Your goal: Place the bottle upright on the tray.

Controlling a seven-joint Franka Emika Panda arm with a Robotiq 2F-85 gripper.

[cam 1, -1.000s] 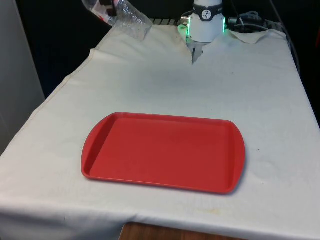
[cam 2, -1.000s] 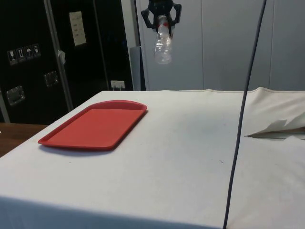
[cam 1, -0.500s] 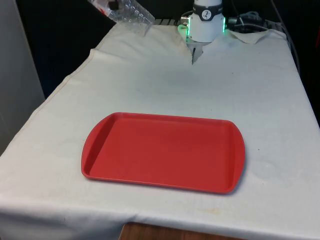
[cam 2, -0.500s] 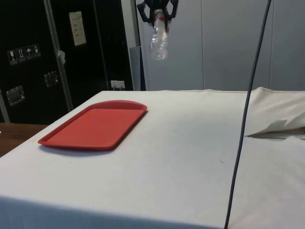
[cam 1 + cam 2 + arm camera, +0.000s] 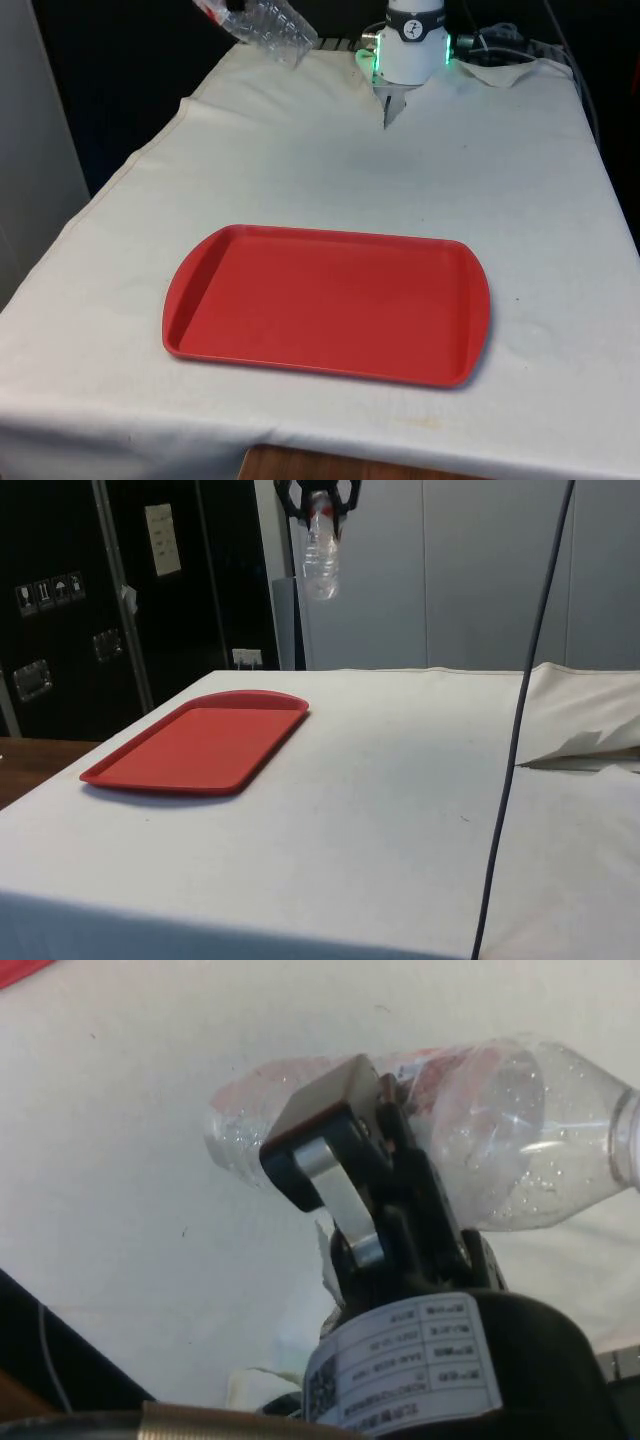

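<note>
1. The gripper (image 5: 318,502) pinches a clear bottle (image 5: 320,552) near its red label, high above the surface (image 5: 400,780)
2. In the side view the bottle hangs close to upright under the gripper, its broad end down; in the front view the bottle (image 5: 268,22) lies tilted, broad end toward the front view's right
3. In the wrist view one finger (image 5: 335,1175) lies across the bottle (image 5: 520,1150), and droplets cling inside its clear wall
4. The red tray (image 5: 325,303) sits flat on the surface (image 5: 300,170) near its front edge, bare, well apart from the bottle and far below it
5. Nothing stands between bottle and tray; in the side view the tray (image 5: 200,742) lies toward the dark cabinets (image 5: 110,600) and the bottle hangs above the far edge of the surface
6. A dark cable (image 5: 520,730) crosses the side view in front of the surface, well away from the bottle
7. Small signs (image 5: 162,538) on the cabinets carry writing too small to read; the bottle's label text cannot be read either
8. Against a second ago, the bottle is higher in the side view and has shifted toward the tray side; in the front view it has risen toward the top edge. The tray has not moved
</note>
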